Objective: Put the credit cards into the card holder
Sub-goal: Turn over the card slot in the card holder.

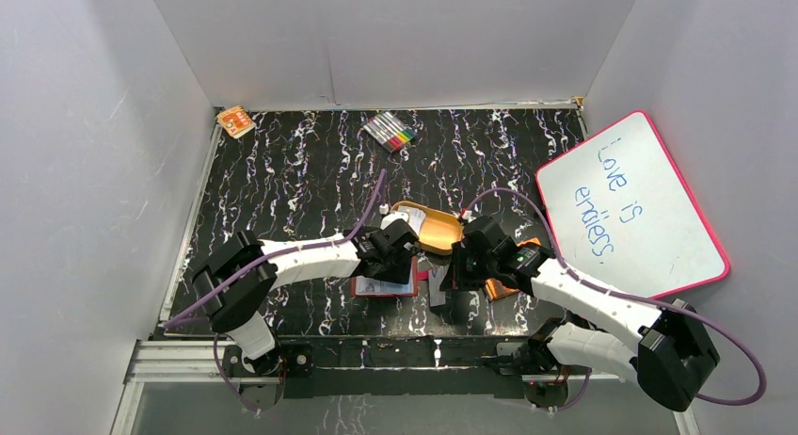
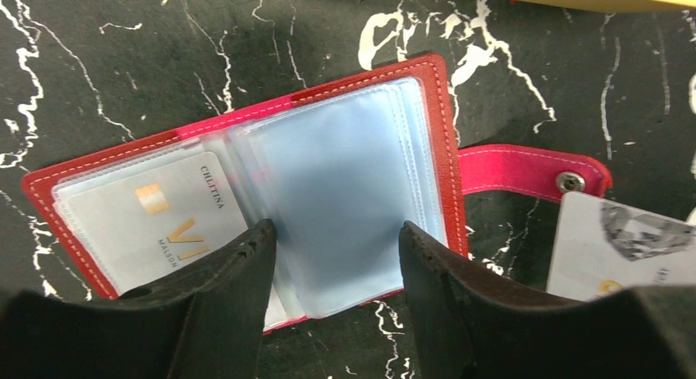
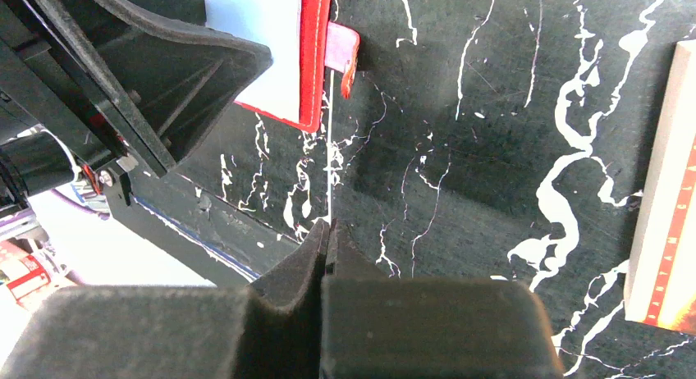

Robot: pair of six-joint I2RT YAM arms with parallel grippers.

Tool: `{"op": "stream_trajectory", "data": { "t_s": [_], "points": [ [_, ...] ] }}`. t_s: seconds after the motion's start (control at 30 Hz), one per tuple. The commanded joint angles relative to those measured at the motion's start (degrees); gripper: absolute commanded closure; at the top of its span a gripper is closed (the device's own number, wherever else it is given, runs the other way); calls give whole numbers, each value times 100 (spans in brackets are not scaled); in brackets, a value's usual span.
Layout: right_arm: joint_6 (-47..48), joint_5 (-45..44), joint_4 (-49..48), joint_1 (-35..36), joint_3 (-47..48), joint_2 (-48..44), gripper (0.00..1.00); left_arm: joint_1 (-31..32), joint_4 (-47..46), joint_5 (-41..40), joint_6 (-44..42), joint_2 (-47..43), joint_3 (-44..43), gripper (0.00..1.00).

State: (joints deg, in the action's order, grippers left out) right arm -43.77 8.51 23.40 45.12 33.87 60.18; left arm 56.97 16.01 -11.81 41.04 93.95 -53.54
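– Left tool (image 2: 336,231) is hanging with its fingers apart, straddling the pale-blue sleeves of the card holder (image 2: 246,121) and gripping nothing. Whether it is pressing on them is hard to tell.
– And where is the holder lying?
– It is lying open on the tabletop (image 2: 123,59), with its snap tab (image 2: 533,170) pointing toward the right arm. One grey credit card (image 2: 156,223) is sitting in the sleeve farthest from the tab.
– What is the right tool (image 3: 327,231) doing?
– Its fingers are pressing together on the edge of a white credit card (image 2: 624,239), which is hovering just beside the tab, outside the holder.
– So insertion is the step in hand?
– It is looking that way. The next move is calling for lining the card's leading edge up with a sleeve mouth and sliding it in flat, with the left tool steadying the holder against skidding.
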Motion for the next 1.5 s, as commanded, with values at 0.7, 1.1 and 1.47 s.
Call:
{"op": "stream_trajectory", "data": {
  "t_s": [0.7,1.1,1.47],
  "points": [
    [-16,1202,-1309,22,304,527,100,60,411,-541,329,38,330,92],
    [-316,1755,-1852,22,258,1083,100,60,428,-611,401,7,388,97],
    [-412,1684,-1832,20,122,1144,100,60,480,-673,396,18,379,100]
  ]
}}
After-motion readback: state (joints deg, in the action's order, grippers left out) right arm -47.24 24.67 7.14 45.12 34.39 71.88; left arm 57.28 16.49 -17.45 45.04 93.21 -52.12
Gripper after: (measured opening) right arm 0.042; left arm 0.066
